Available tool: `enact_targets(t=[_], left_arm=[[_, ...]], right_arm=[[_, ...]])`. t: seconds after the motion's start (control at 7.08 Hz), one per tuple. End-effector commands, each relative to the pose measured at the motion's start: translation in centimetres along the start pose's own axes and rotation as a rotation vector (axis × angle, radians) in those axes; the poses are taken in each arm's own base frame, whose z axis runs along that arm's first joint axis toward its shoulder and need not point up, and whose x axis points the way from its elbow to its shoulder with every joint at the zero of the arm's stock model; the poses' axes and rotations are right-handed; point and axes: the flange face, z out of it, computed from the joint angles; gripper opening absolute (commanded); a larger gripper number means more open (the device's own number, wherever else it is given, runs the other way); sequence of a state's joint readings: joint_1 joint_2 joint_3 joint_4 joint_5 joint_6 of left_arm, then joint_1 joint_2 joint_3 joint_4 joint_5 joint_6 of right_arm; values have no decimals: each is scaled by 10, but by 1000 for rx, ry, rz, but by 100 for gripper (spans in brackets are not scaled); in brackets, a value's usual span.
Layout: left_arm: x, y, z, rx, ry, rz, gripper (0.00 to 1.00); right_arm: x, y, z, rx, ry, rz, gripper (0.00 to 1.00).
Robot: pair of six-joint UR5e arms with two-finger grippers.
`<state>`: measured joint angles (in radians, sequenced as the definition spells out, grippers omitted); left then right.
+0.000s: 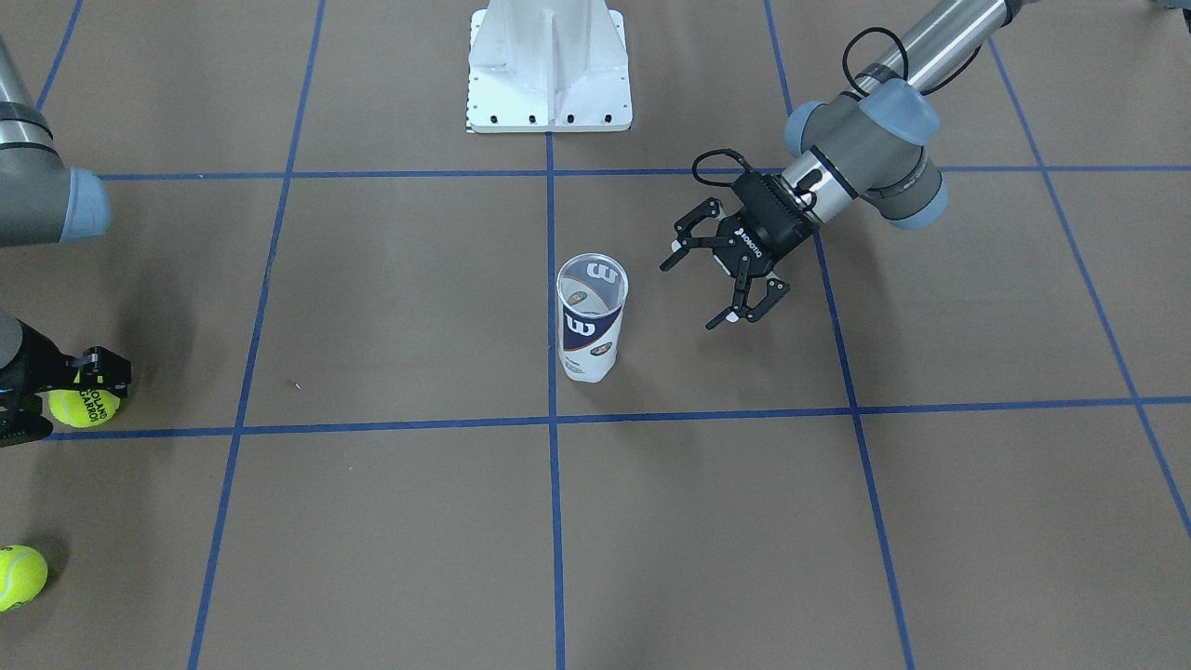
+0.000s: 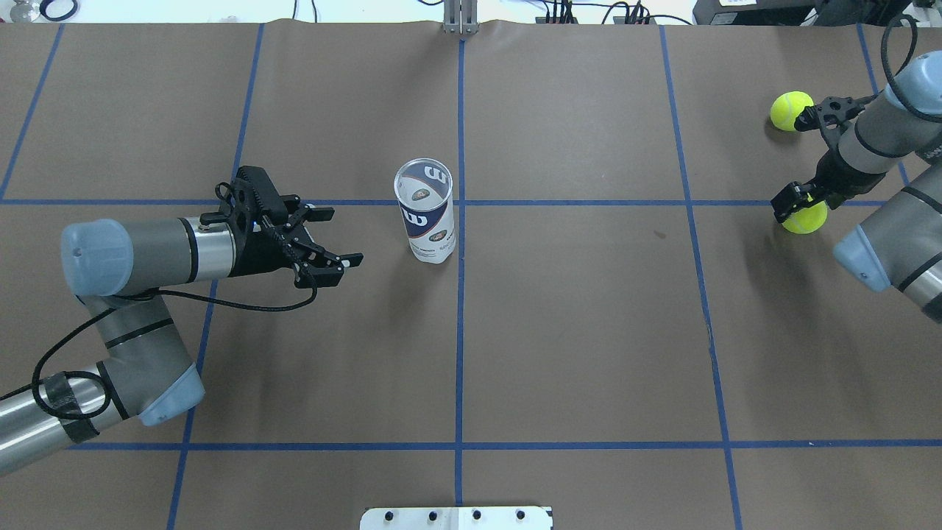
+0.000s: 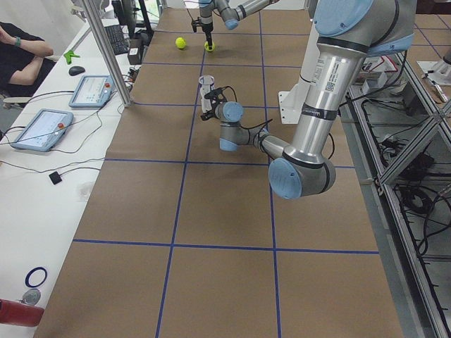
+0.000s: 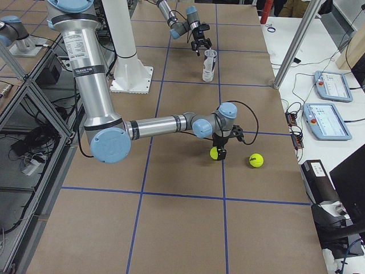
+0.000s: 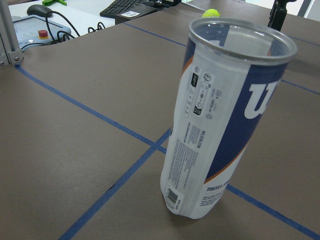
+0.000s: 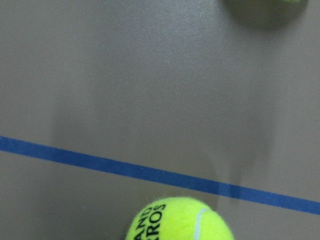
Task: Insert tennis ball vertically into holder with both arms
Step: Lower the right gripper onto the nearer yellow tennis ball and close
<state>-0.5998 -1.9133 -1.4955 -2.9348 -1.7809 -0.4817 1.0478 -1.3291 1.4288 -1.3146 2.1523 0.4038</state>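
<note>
Pre-grasp both sides: left gripper [image 2: 342, 237] lined up on the holder [image 2: 427, 221], right gripper [image 2: 801, 160] over the tennis ball [image 2: 806, 217]
Holder stands upright near the middle of the table [image 2: 589, 331], mouth up, long axis vertical, looks empty. It lies straight ahead of the left gripper, near but apart; jaws spread wide, holding nothing, so left arm is the nearer one to steady it. Tennis ball sits far out on the robot's right, well apart from the holder, by a blue tape line [image 6: 150, 172]. Right jaws are apart, seemingly one finger each side of the ball in the front view, not clamped as far as I can tell. Second ball [image 2: 791, 110] lies nearby. My read: right closes, lifts, carries across, then drops in along the holder's axis
</note>
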Motion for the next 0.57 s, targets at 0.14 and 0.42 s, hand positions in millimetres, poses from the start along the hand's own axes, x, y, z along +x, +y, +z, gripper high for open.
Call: enact_targets(t=[0.14,0.42], left_arm=[[-1,2,-1,-2,-1,3,99],[-2,2,-2,-2,-3,4,99]], right_arm=[[0,-1,1,-1,-1,6,69],[-7,-6,-7,14,-9,-10,2]])
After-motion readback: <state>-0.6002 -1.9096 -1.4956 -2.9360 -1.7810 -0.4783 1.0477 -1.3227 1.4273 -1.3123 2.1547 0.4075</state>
